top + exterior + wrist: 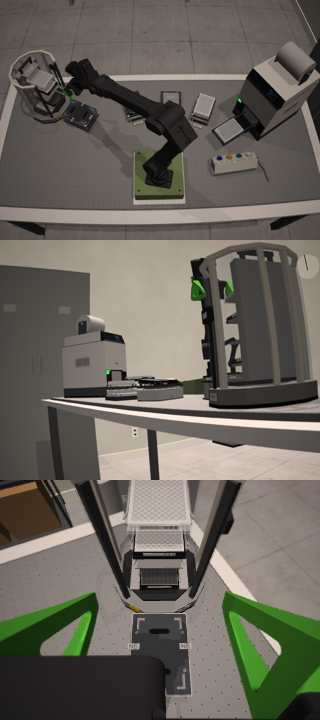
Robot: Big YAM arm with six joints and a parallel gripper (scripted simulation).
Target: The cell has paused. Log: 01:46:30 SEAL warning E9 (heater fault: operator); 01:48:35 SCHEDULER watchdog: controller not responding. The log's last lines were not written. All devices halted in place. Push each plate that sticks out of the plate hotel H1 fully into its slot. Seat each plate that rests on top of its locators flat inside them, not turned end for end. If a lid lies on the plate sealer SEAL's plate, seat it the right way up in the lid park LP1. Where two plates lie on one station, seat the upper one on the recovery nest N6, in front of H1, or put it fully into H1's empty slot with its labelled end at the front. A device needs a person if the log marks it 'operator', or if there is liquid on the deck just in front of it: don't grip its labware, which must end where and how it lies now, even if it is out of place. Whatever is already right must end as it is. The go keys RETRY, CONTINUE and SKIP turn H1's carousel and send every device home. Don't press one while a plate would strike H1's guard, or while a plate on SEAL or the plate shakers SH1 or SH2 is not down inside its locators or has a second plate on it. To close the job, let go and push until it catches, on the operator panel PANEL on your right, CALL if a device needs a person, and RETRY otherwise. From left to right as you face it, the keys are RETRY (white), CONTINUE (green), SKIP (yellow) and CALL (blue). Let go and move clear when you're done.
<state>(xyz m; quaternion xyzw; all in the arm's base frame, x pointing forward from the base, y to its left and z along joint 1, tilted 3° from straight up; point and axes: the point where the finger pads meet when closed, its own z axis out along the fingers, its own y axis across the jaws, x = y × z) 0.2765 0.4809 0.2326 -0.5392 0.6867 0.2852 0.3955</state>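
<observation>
The plate hotel H1 (36, 85) stands at the table's far left and holds white plates on two levels and a dark one on a third. In the wrist view the top plate (159, 502) lies above a second (159, 542) and a third (159, 577), between two dark posts. My gripper (67, 93) hangs open and empty just in front of H1's opening, above the empty recovery nest N6 (79, 115). In the wrist view my green fingers stand wide on either side of N6 (161, 652). In the exterior view the gripper (212, 289) is level with H1's upper shelves.
The shaker SH1 (133, 116) is mostly hidden behind my arm. The lid park LP1 (170, 98) and SH2 with a white plate (204, 105) stand mid-table. SEAL (279, 87) at the right has a plate on its tray (228, 130). PANEL (233, 162) sits in front of it.
</observation>
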